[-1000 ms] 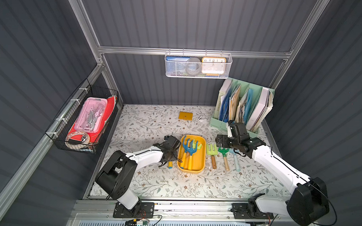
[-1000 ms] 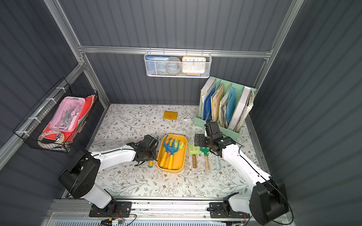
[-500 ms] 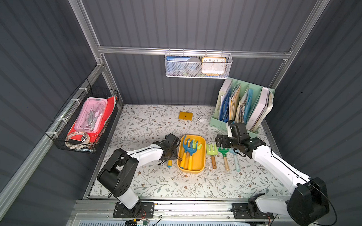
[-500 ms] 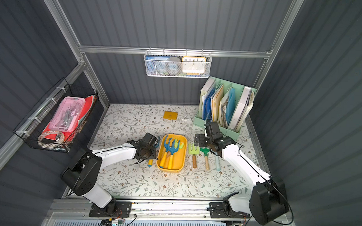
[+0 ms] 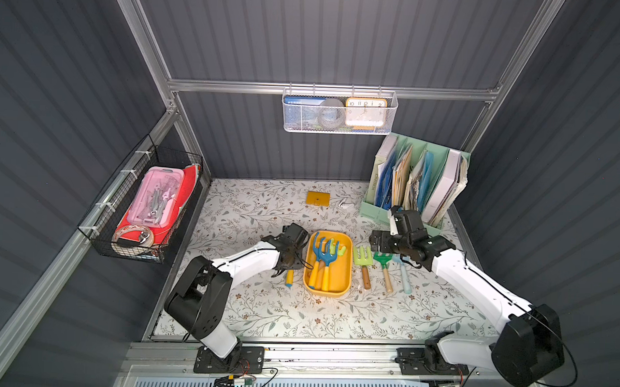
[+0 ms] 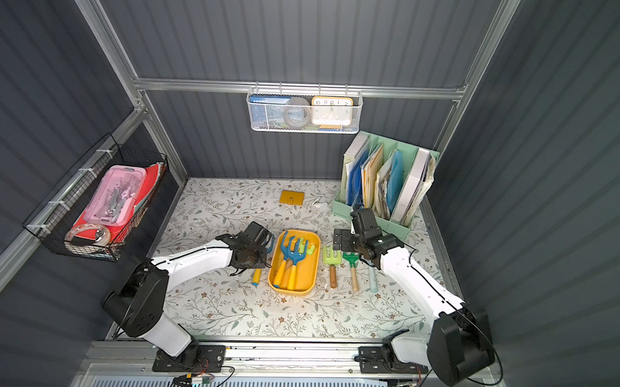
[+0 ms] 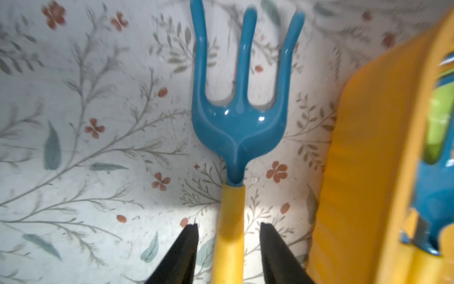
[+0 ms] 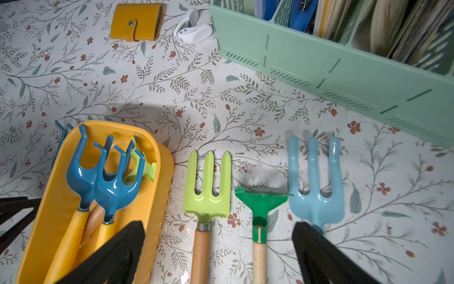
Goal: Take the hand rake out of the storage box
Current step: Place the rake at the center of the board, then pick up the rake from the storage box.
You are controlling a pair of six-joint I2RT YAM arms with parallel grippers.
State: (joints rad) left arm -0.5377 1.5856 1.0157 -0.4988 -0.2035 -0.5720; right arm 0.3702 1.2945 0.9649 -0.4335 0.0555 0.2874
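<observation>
Left gripper (image 7: 229,225): jaws parted, one finger on each side of the yellow handle of the hand rake (image 7: 239,123), a visible gap on both sides, nothing pinched.

Hand rake: blue three-tined head, yellow handle; lies flat on the floral table (image 5: 265,207), outside the storage box (image 5: 341,273) and just beside its long wall on the robot's left, parallel to it.

Storage box: mustard-yellow tub at mid-table; holds two blue-headed tools (image 8: 113,186) with yellow handles and a lime-green head partly under them.

Right gripper (image 8: 218,226): jaws spread wide, empty, hanging above the row of tools on the table to the box's other side.

Row, from the box outward: lime fork (image 8: 207,194), green rake (image 8: 260,202), pale blue fork (image 8: 315,196), all lying parallel.

Behind the row: mint file organiser (image 8: 319,66), yellow wallet (image 8: 136,22).
</observation>
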